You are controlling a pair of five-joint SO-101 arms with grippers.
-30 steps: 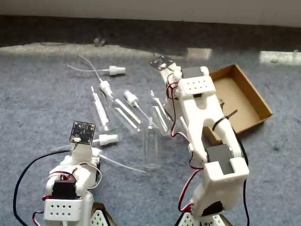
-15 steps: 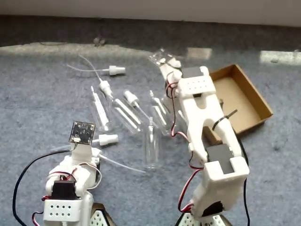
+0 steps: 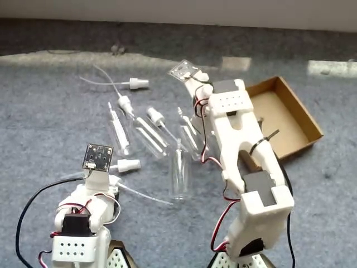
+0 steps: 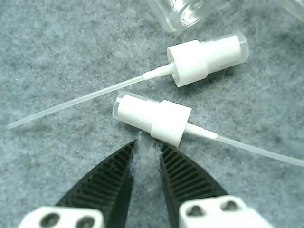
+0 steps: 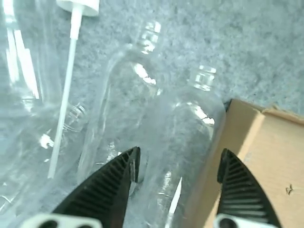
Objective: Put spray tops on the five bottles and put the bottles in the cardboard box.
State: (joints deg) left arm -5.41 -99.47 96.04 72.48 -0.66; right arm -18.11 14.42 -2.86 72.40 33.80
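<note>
Having swung slightly left in the last second, the right gripper (image 5: 179, 156), spread, straddles a clear bottle (image 5: 194, 109) lying just left of the cardboard box (image 5: 270, 142), its neck bare, so capping seems next

Bottles (image 3: 180, 170) left of cardboard box (image 3: 285, 118)

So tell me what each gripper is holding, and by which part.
Nothing is held. The left gripper is empty, short of a spray top. The right gripper stands open around the body of a bottle beside the cardboard box.
</note>
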